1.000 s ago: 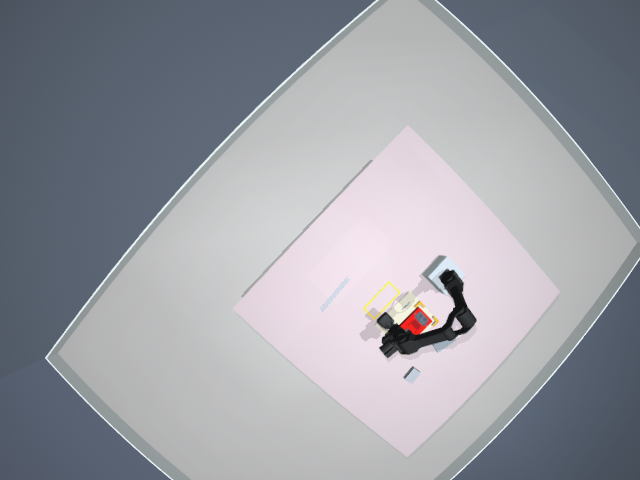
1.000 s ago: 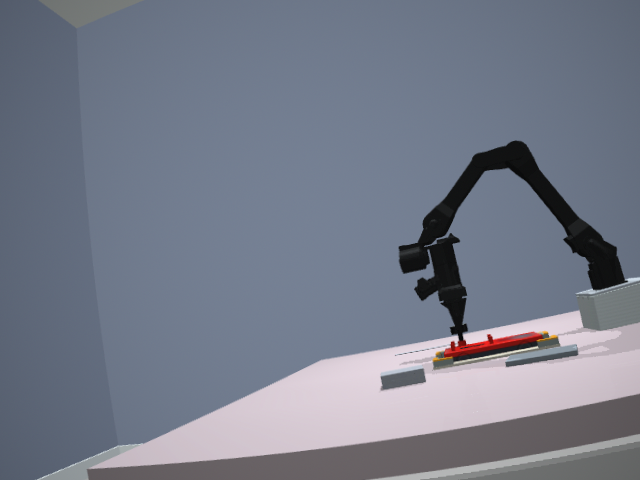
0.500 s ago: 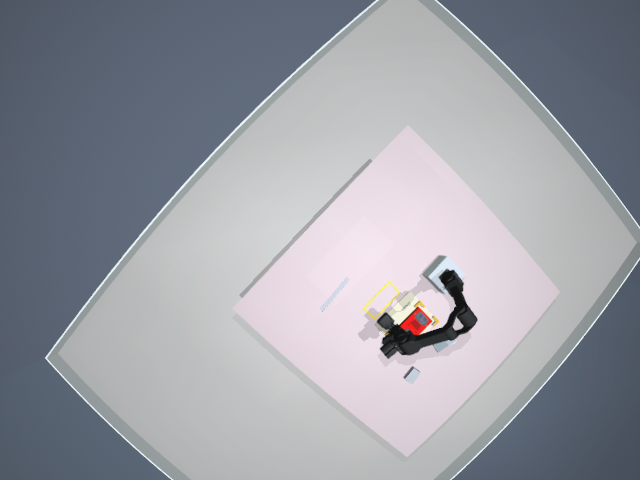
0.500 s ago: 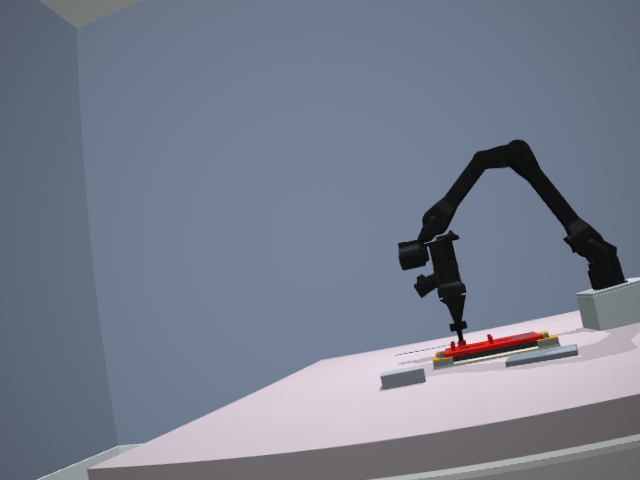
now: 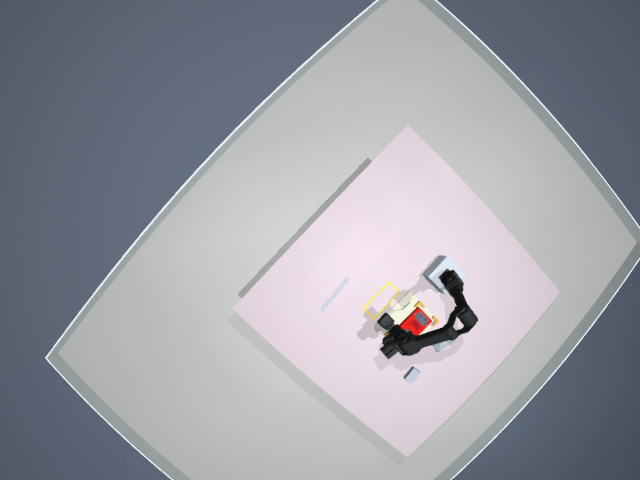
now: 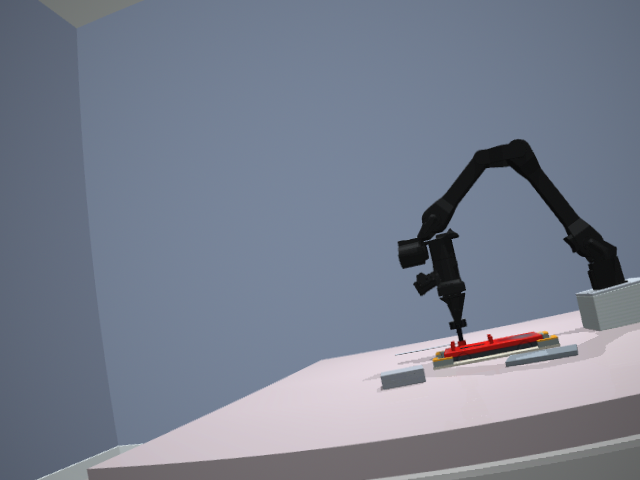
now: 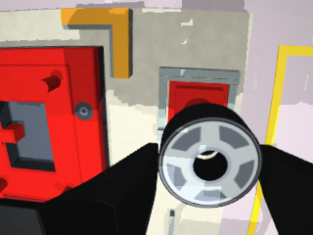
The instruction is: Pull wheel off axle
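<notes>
- Wheel (image 7: 243, 159) sits squarely in my wrist view, its pale grey face towards the camera and a black tyre wrapping the side behind it.
- The face looks almost round. Wedge-shaped darker recesses alternate with lighter spokes around a smooth inner ring.
- Centre hole is mostly black, with a thin pale crescent along its upper edge.
- My gripper (image 5: 395, 336) (image 6: 458, 325) (image 7: 207, 155) is clenched on the wheel, one black finger at either side of the tyre.
- Exterior view shows the gripper pointing down, with a thin dark post (image 6: 460, 335) below the fingertips. At this scale I can't separate wheel from fingers, nor tell whether the wheel is clear of the axle.
- Wheel is outside the yellow outline (image 5: 376, 295) (image 7: 275, 98); from the wrist, that border runs behind my finger on the picture's right.
- Behind the wheel, I see a red block (image 7: 199, 92) within a grey frame (image 7: 201, 73), partly covered by the tyre.
- Larger red part (image 5: 410, 322) (image 6: 496, 343) (image 7: 85, 88) lies near, an orange corner bracket (image 7: 121, 54) just beside it.
- Pink table (image 5: 413, 196) (image 6: 310, 413) also carries a small grey block (image 5: 412, 374) (image 6: 403, 378), apart from the gripper.
</notes>
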Available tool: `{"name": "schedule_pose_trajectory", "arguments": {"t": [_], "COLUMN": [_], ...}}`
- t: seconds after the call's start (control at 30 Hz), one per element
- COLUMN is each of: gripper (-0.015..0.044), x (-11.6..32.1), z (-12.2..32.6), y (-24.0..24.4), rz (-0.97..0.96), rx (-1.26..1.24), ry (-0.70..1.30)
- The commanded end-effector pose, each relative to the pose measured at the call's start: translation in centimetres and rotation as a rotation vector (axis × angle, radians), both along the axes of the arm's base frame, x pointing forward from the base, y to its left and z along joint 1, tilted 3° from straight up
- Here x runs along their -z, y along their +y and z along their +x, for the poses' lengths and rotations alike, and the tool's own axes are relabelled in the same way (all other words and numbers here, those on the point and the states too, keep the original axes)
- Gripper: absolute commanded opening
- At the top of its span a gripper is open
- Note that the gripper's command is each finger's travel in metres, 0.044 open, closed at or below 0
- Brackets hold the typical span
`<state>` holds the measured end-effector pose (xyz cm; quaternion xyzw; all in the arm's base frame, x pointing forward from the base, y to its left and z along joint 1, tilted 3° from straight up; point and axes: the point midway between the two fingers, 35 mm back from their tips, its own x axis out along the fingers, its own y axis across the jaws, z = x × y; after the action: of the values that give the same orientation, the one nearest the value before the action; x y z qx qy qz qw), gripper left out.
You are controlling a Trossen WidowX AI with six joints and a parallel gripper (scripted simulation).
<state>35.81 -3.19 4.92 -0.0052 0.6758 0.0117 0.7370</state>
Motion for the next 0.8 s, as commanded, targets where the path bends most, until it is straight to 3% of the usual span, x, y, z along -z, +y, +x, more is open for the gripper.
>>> {"name": "schedule_pose_trajectory", "arguments": {"t": [0.0, 0.77], "gripper": [0.0000, 0.0000], "x": [-0.21, -0.97], "z": [0.05, -0.02], "y": [-0.02, -0.03], "rz": [0.000, 0.000], "rx": [0.001, 0.002], "ry": [-0.002, -0.003]}}
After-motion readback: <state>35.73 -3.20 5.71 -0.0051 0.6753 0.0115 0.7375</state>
